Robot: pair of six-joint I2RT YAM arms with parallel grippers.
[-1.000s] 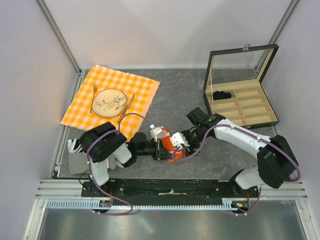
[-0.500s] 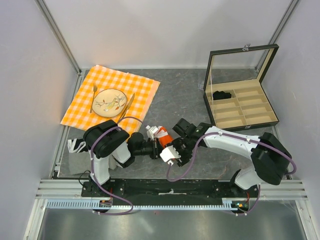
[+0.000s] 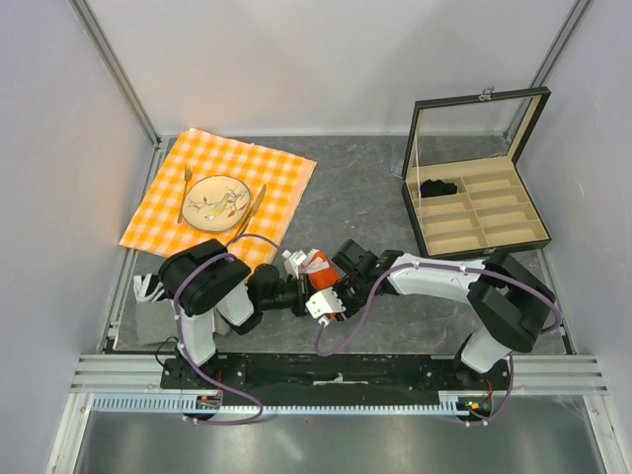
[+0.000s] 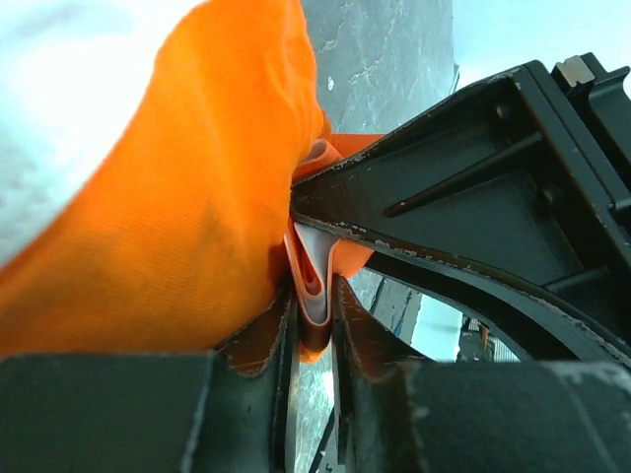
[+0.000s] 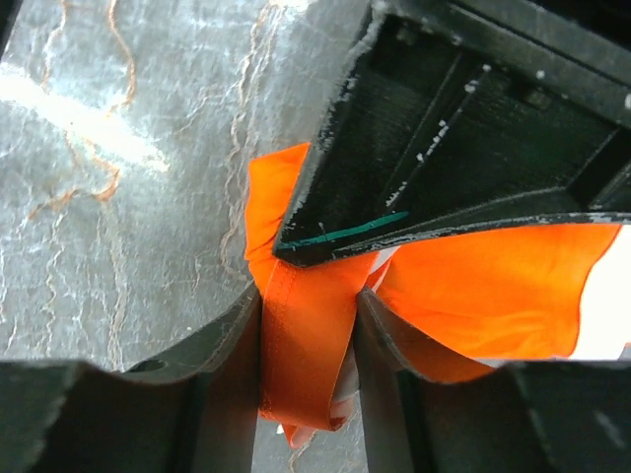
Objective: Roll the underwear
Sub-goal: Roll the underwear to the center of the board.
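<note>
Top view: underwear lay bunched at lower centre, between left gripper and right gripper. Both covered most of it, so its long axis couldn't be told. Open box at upper right, lid upright; black bundle in its upper-left compartment, the other compartments bare. Plate sat on a checkered cloth at upper left. Grey table, white walls.

Left wrist: left gripper clenched on a white-trimmed fold of underwear, which bulged toward upper left.

Right wrist: right gripper grasped an orange band of underwear, the fabric spreading toward the right edge.
</note>
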